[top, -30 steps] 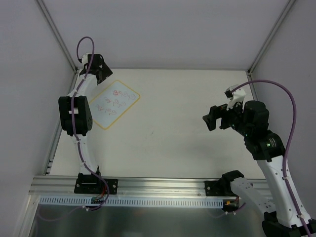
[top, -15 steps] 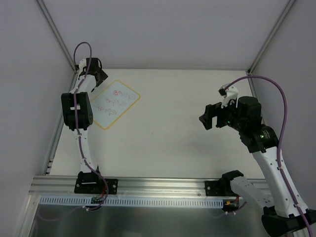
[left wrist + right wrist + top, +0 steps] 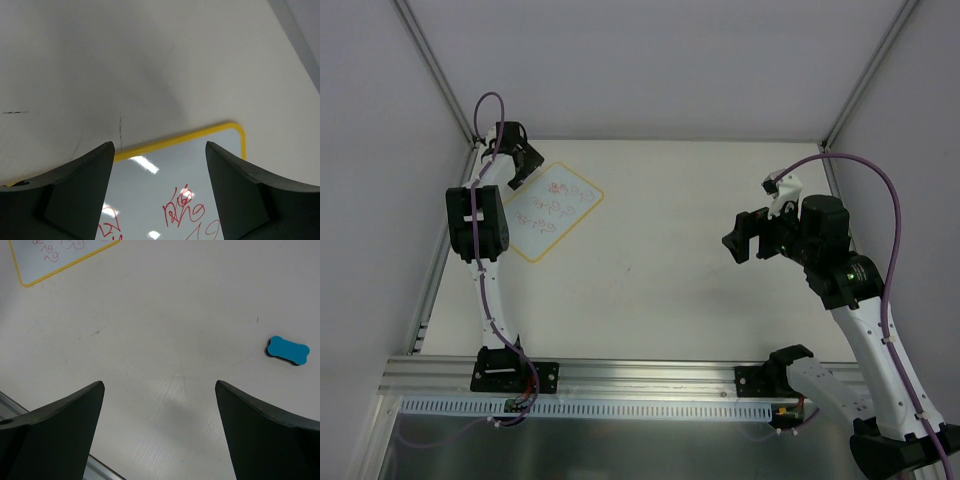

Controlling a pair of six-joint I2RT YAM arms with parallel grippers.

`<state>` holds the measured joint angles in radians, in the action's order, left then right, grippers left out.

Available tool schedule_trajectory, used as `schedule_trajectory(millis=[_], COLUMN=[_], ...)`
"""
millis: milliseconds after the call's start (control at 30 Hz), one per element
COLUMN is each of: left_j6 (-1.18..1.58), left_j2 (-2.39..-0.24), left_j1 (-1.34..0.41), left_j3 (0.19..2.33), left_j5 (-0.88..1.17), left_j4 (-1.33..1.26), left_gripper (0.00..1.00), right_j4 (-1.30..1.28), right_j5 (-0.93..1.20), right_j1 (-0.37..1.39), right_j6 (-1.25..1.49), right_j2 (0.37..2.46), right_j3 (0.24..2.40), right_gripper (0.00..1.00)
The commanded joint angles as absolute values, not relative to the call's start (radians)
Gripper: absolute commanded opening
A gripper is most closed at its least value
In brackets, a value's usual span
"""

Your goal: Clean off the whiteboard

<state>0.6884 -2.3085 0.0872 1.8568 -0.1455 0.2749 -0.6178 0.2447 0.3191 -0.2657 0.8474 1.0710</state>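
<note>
The whiteboard point(image 3: 554, 209) lies tilted at the table's far left, white with a yellow rim and red scribbles. My left gripper point(image 3: 521, 160) is open and empty, hovering over the board's far corner. In the left wrist view the gripper point(image 3: 157, 145) frames the board point(image 3: 165, 185) and its rim between the fingers. My right gripper point(image 3: 736, 240) is open and empty, held above the table at the right. In the right wrist view the gripper point(image 3: 159, 384) is over bare table, with a small blue eraser point(image 3: 287, 351) to the right and the board point(image 3: 55, 255) at the upper left. The eraser does not show in the top view.
The white table point(image 3: 660, 270) is bounded by grey walls at the back and sides and an aluminium rail point(image 3: 640, 375) along the near edge, where both arm bases sit. A purple cable loops over each arm.
My right arm has moved only slightly, then held still. My left gripper has come down at the board's far corner. Both stay open.
</note>
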Motion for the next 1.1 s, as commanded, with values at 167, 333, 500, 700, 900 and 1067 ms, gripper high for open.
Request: schedule_trajectory(millis=[167,333,500,700,900,1067], left_j6=[0.747,0.756,0.778,0.830,0.864,0.908], left_j2=[-2.306,-2.307,-2.277,-2.217,-2.168,-2.122], left_j1=[0.097,0.092,0.069,0.040,0.005,-0.084], left_j3=[1.795,1.786,1.737,1.658,1.580,1.506], left_j5=[-0.080,-0.046,-0.023,-0.005,0.029,0.049], left_j4=[0.284,0.293,0.304,0.316,0.322,0.324], left_gripper=[0.75,0.74,0.73,0.71,0.68,0.67], right_j4=[-0.589,-0.589,-0.591,-0.591,-0.592,-0.592], right_j5=[0.267,0.265,0.256,0.252,0.258,0.253], right_j1=[0.325,0.325,0.325,0.325,0.325,0.325], right_j6=[-0.256,-0.250,-0.249,-0.247,-0.242,-0.222], right_j2=[0.831,0.810,0.784,0.747,0.712,0.677], right_j3=[1.078,1.072,1.066,1.055,1.032,1.008], right_gripper=[0.99,0.99,0.99,0.99,0.99,0.99])
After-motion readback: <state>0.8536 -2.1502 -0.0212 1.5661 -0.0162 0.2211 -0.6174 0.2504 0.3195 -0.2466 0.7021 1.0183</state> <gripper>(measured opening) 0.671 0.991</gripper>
